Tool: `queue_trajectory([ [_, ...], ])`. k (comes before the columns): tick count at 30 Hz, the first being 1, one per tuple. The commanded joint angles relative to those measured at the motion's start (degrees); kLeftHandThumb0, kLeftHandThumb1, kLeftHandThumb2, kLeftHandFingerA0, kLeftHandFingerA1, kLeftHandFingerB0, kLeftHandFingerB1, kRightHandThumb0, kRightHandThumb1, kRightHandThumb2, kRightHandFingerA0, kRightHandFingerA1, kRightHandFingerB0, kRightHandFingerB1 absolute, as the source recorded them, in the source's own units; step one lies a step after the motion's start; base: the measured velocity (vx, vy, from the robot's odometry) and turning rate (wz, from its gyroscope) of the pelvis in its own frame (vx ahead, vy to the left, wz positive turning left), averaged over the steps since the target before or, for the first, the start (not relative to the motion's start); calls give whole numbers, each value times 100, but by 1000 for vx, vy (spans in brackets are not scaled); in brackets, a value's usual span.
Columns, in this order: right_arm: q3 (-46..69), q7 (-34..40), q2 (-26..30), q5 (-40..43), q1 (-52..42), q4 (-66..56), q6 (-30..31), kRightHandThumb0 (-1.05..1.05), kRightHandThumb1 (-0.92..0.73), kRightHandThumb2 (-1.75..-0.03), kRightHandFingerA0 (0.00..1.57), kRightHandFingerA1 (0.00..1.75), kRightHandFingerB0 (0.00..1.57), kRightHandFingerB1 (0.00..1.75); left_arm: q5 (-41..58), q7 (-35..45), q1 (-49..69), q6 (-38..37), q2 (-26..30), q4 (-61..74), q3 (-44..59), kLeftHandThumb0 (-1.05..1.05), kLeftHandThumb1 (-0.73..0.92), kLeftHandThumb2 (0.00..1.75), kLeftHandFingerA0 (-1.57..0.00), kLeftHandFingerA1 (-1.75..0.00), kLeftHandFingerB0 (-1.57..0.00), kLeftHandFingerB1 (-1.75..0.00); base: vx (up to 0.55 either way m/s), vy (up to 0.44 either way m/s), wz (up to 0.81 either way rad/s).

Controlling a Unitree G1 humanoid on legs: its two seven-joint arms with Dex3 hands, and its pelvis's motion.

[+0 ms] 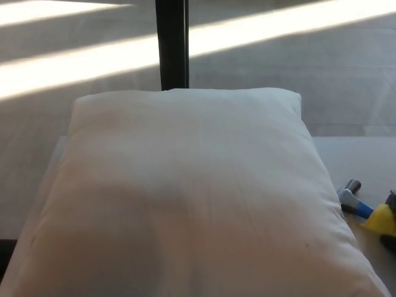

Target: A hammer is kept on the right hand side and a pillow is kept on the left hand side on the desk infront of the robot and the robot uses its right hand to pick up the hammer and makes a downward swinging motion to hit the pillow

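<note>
Hammer [359,204]: lies at the right edge of the view on the white desk [365,158], just beside the pillow's right side; metal head toward upper left, blue-and-yellow handle running lower right out of view. Right hand [391,219]: only a dark sliver at the handle; finger state cannot be told. Pillow [185,192]: large, white, filling the centre. Behind it, a black post [172,43] and sunlit floor [297,55].

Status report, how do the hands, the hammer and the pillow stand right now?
Left hand not in view; right hand unclear at right edge. Hammer on desk, right of pillow. Pillow untouched, nothing on it.
</note>
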State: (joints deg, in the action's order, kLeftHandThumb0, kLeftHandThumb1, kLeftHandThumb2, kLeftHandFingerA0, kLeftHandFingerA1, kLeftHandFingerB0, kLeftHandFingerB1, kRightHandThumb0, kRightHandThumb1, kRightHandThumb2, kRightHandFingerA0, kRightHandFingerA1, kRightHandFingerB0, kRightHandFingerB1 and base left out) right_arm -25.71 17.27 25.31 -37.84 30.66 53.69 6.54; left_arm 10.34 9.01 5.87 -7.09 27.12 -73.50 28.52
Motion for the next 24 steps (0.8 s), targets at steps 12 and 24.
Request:
queue_trajectory([
  [12, 2323, -1994, 64, 2200, 96, -632, -352, -28, -43, -119, 97, 171, 90, 141, 137, 163, 121, -175, 53, 12, 69, -58, 76, 63, -76, -57, -57, -49, 0, 0, 0],
  [24, 3199, -2380, -198, 2710, 1176, -818, 498, -21, -53, -117, 97, 175, 86, 144, 41, 94, 192, -203, 41, 28, -42, -63, 76, 63, -78, -57, -58, -49, 0, 0, 0],
])
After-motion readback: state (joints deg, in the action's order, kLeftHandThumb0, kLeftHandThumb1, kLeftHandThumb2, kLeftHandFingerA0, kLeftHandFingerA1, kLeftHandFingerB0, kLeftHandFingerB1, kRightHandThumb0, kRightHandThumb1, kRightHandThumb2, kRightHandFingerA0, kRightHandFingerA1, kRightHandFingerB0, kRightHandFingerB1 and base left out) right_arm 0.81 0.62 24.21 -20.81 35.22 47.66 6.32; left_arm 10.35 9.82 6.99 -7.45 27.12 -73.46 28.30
